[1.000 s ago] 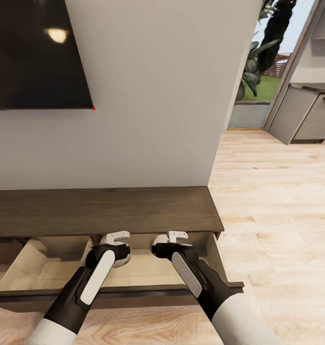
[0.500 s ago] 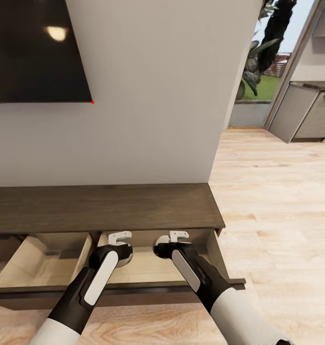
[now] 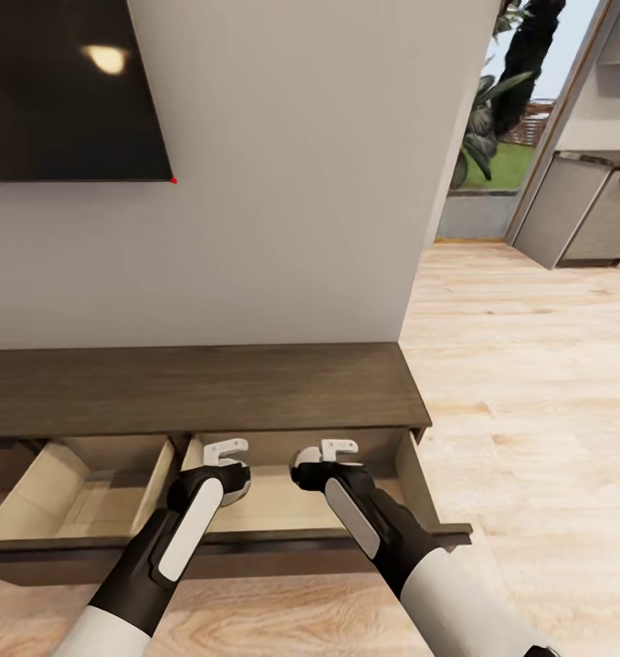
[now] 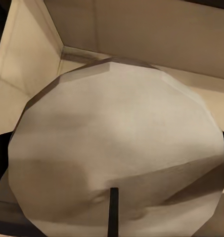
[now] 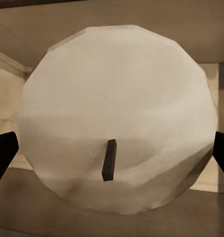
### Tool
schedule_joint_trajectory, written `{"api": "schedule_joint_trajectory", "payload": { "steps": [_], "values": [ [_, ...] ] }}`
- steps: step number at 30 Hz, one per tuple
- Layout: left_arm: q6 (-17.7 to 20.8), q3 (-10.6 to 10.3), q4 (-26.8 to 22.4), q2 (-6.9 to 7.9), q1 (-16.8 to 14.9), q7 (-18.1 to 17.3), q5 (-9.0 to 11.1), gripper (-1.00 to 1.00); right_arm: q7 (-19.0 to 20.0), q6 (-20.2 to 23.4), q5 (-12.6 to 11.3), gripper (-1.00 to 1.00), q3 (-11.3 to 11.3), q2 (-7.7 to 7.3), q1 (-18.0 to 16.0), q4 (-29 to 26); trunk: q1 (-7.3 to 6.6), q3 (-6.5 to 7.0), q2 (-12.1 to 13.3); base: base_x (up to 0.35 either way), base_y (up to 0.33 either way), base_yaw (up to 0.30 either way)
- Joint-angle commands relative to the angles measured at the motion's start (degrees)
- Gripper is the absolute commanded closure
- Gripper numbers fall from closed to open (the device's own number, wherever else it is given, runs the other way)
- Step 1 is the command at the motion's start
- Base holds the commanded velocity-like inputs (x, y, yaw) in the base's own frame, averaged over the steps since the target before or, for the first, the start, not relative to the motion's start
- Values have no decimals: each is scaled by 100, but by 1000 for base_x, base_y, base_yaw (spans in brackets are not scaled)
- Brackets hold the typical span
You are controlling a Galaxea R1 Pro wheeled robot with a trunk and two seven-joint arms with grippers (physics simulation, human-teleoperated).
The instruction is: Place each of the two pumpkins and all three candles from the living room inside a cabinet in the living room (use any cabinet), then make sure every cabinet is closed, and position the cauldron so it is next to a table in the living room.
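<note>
Since the earlier frame the body shifted, carrying the camera and both arms along. Left gripper [image 3: 225,453] and right gripper [image 3: 339,451] each pinched a pale candle [image 4: 116,153] [image 5: 116,118] over the cabinet's [image 3: 200,388] open drawer [image 3: 282,502], at 6 o'clock.
</note>
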Motion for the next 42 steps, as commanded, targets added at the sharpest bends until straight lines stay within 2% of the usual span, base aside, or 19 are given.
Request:
{"api": "schedule_joint_trajectory", "payload": {
  "steps": [1,24,29,42],
  "values": [
    [4,-7,-6,2,-4,58,50,100,-52,7,-50,100,12,0,-6,-7,22,-23,-44,0,0,0],
    [-2,8,-51,11,-4,73,50,100,-49,6,-50,100,34,0,-6,-12,527,-436,-966,0,0,0],
    [-180,12,-50,14,-4,102,50,100,-49,6,-71,100,55,0,-4,-14,637,-526,-1167,0,0,0],
    [-216,18,-45,13,-4,119,50,100,-48,6,-84,100,93,0,-5,-15,637,-526,-1167,46,8,0]
  ]
}}
